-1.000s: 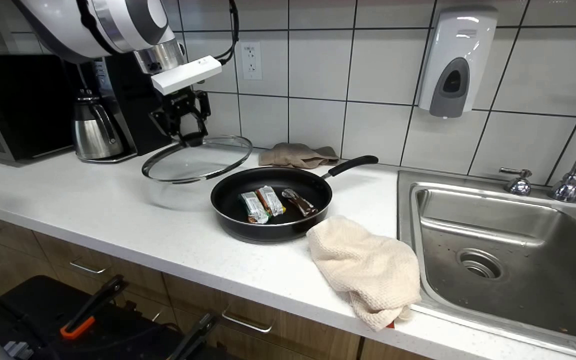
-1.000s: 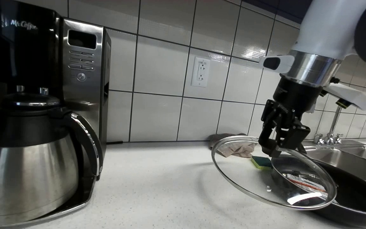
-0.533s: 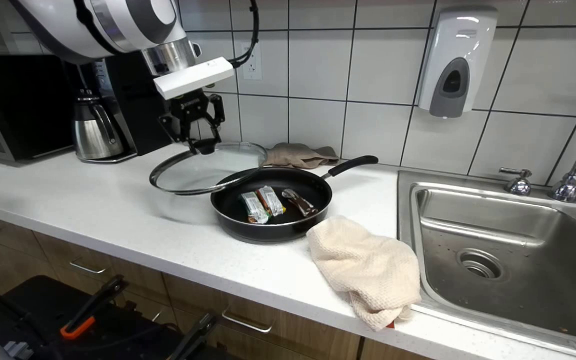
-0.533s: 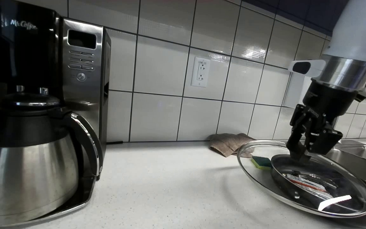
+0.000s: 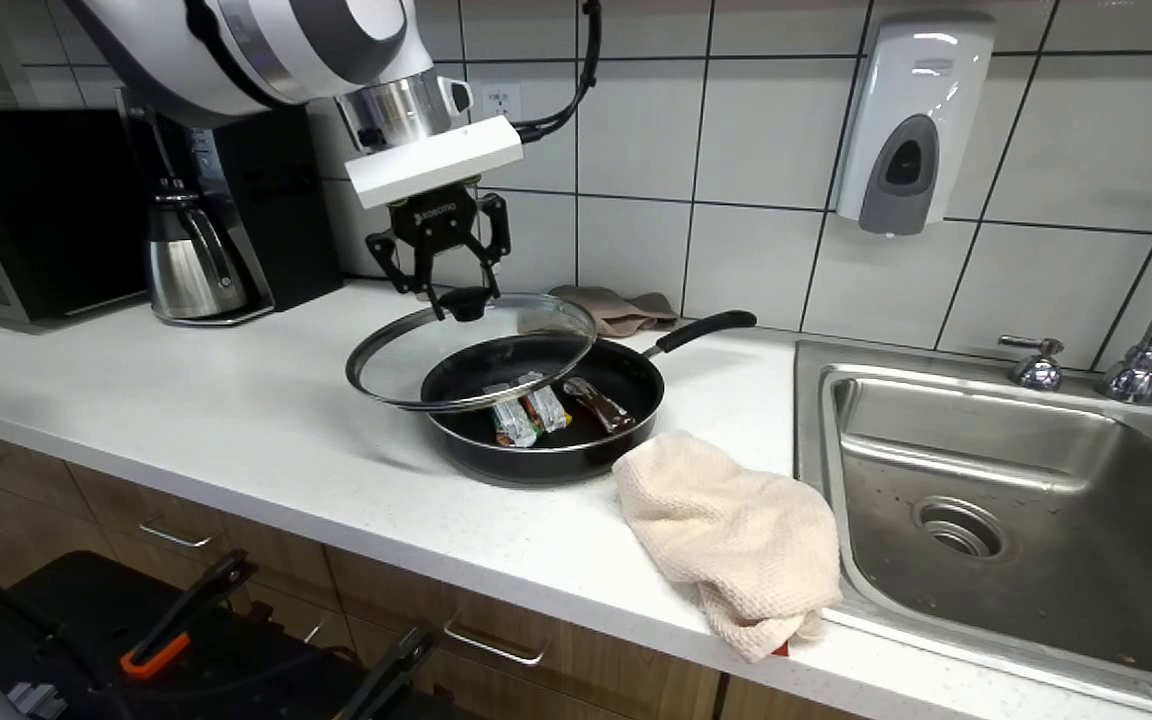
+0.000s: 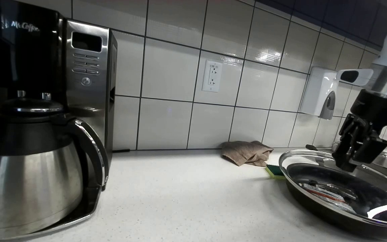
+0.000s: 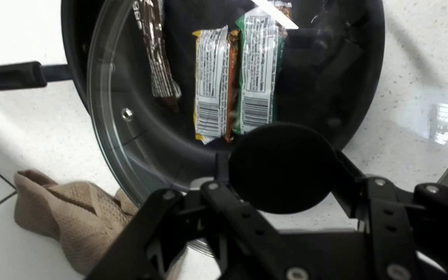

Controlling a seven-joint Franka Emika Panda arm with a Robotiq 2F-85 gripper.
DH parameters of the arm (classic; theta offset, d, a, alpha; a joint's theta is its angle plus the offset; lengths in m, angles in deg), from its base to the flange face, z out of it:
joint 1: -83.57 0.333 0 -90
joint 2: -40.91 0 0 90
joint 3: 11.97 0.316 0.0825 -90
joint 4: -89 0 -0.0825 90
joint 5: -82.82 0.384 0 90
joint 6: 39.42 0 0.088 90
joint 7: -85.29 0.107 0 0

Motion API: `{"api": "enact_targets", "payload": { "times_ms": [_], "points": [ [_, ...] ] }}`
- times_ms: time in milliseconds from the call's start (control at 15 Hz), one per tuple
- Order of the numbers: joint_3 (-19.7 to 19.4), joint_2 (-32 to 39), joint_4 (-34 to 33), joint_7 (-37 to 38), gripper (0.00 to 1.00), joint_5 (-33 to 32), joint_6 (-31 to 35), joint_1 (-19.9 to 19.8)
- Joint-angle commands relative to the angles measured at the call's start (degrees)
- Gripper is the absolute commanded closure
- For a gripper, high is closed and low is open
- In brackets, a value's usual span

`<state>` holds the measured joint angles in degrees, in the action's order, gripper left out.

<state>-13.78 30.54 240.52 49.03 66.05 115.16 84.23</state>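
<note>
Against a white-tiled wall [image 5: 766, 130] runs a long, white, speckled bench [image 5: 236, 390] with wood-fronted drawers [image 5: 496, 615] beneath. Above it extends a white-and-grey robot arm [image 5: 266, 50]. Set into the bench is a stainless-steel sink [image 5: 966, 420] with chrome taps [image 5: 1036, 372]; well apart from it stands a black-and-steel coffee maker [image 6: 91, 64] bearing a steel carafe [image 6: 35, 181]. Between them sits a round, black frying pan [image 5: 556, 465], its black handle [image 5: 706, 328] pointing away from the coffee maker. Over the pan, tilted and offset to the coffee maker's side, is a round, clear glass lid [image 5: 471, 362] with a metal rim; whether the two rims touch cannot be told. Just beside the pan, near the sink, lies a crumpled, cream-coloured textured cloth [image 5: 726, 540]. The black two-fingered hand [image 5: 464, 300] is clenched, grasping the lid from above. By the wall lies a folded brown cloth [image 6: 247, 153], near it a green-and-yellow sponge [image 6: 274, 172]. Inside the pan, a white-labelled, green-edged bar [image 5: 514, 424] and a white-labelled, orange-edged bar [image 5: 548, 408] lie side by side; a brown-wrapped bar [image 5: 598, 404] lies nearer the handle. In the wrist view the bars show through the lid's glass. Clasped within the hand is the lid's round black knob [image 7: 282, 171].
</note>
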Motion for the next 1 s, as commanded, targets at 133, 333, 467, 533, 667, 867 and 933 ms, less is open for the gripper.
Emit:
{"api": "enact_targets", "payload": {
  "times_ms": [133,333,467,533,667,867,933],
  "points": [
    [-1.5,-1.7,0.4,7.5,0.61,-5.3,1.6,-4.1],
    [-2.1,-0.7,0.0,10.6,0.61,-6.7,2.0,-5.2],
    [-2.5,-0.2,-0.1,12.0,0.61,-7.0,2.6,-5.8],
    [-2.7,0.3,-0.3,12.6,0.61,-7.1,2.9,-6.0],
    [-3.0,1.1,-0.6,13.9,0.61,-7.2,3.5,-6.5],
    [-3.6,2.2,-0.9,15.1,0.61,-7.0,4.8,-7.2],
    [-3.8,2.6,-1.0,15.4,0.61,-7.0,5.3,-7.3]
  ]
}}
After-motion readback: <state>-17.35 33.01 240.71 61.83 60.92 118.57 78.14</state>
